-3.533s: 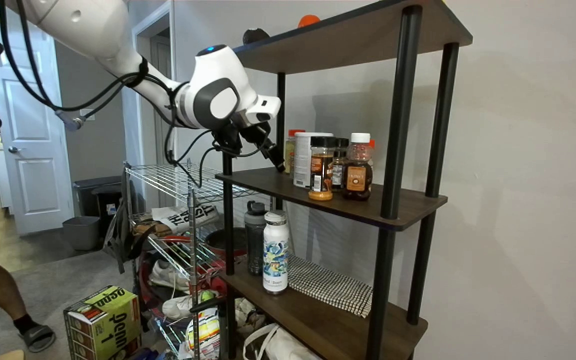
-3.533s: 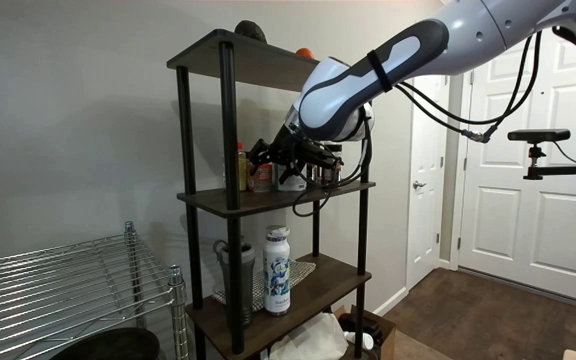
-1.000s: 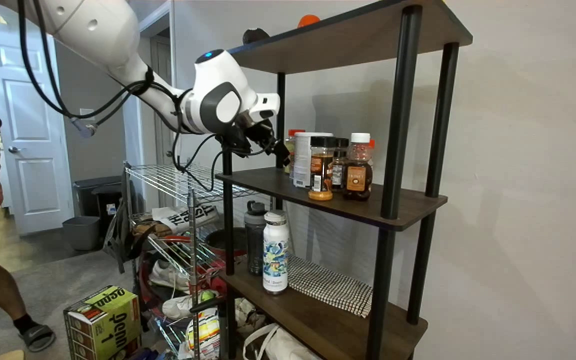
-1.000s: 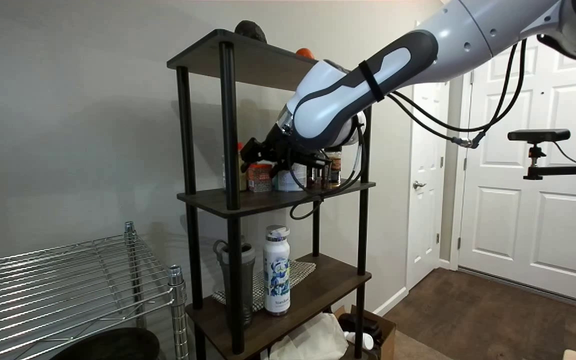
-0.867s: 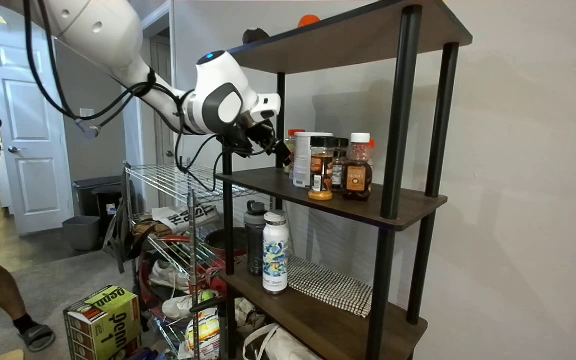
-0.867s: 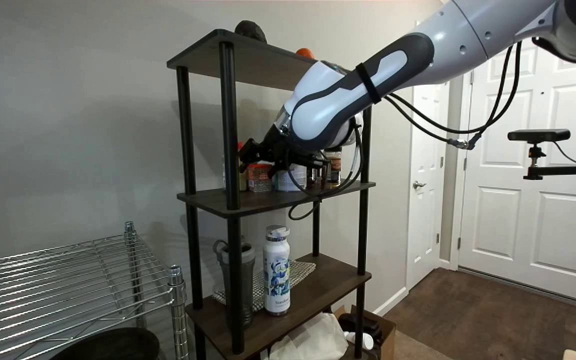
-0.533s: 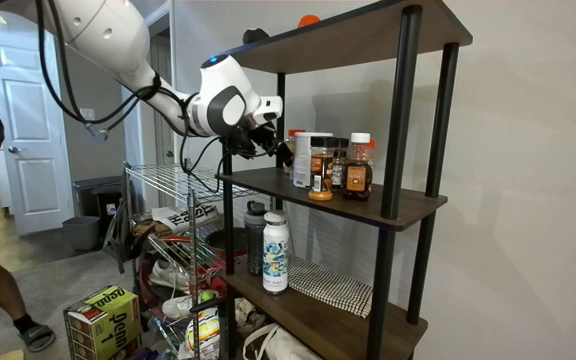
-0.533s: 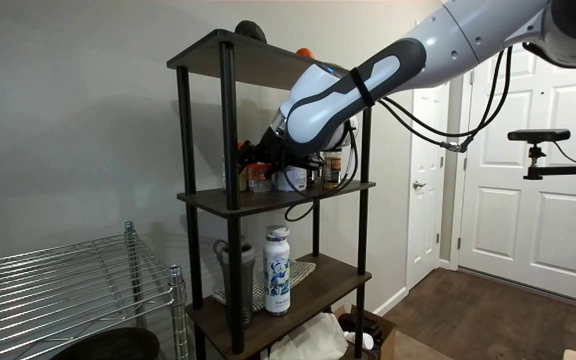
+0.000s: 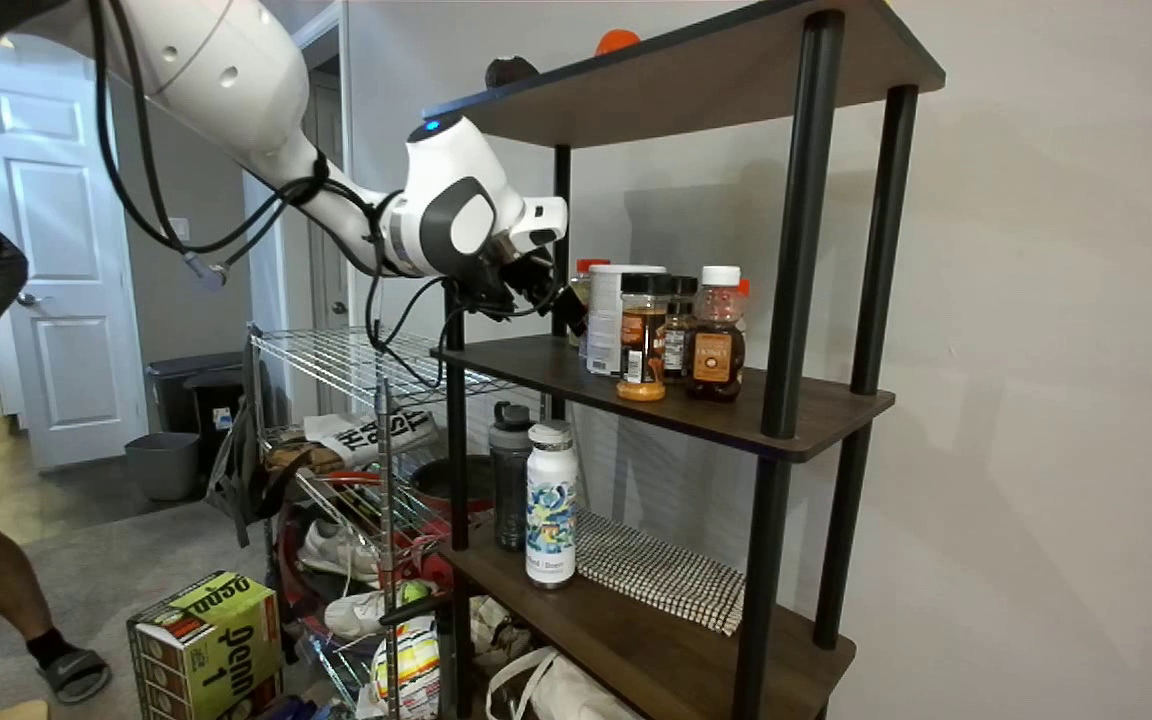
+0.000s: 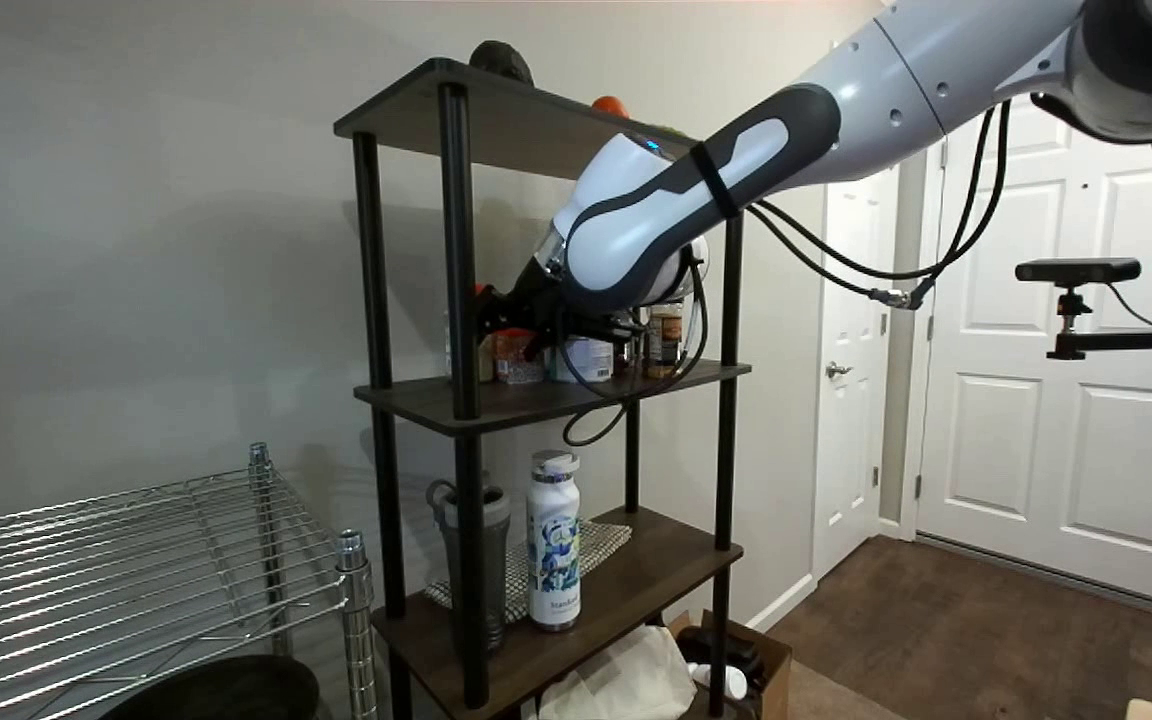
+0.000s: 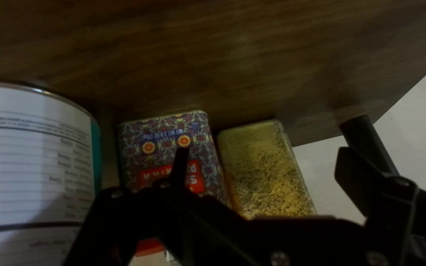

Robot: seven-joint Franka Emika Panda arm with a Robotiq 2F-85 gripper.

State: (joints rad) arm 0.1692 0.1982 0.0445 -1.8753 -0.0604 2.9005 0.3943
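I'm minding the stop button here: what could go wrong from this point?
One finger of the open gripper overlaps the patterned tin in the wrist view; it might knock the tin over if it touches. The other finger overlaps a black post there and could scrape it, though depth is unclear. The cable hangs in front of the shelf and might snag its edge.

Tin (image 11: 161, 146) stands on shelf (image 11: 198, 55) — canister (image 11: 31, 159) one side; bottle (image 11: 264, 166) the other.
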